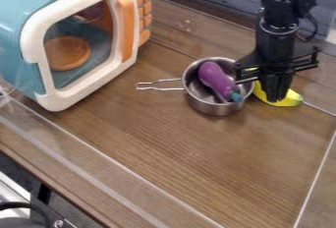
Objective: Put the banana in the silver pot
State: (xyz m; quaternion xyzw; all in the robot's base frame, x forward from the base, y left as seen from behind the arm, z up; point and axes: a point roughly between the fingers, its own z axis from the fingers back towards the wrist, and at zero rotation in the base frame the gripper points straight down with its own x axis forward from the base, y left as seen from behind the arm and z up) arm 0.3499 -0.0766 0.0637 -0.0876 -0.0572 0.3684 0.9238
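Tool [274,90] is pointing almost straight down at the right side of the bench [171,163], just right of the pot [197,98]. Jaws are clenched. The banana [284,99] sits right at the tips but isn't gripped.

I only get a short yellow arc of the banana under and to the right of the tool. The rest is behind the black fingers, but I can see its right end and that it lies roughly left to right. I can't tell whether it's off the bench or touching it. It's outside the pot, just beside the right rim.

The pot has a purple eggplant [218,79] lying in it, with one end up on the rim nearest the tool. The eggplant blocks my view of the pot floor. The wire handle [157,85] sticks out left.

Microwave [66,35] is at the far left, well apart from the pot and cut off by the frame edge. Its door is closed, with something orange [66,51] inside that I can't identify.

The arm runs out of the top of the frame. The bottom left corner is dark clutter I can't make out.
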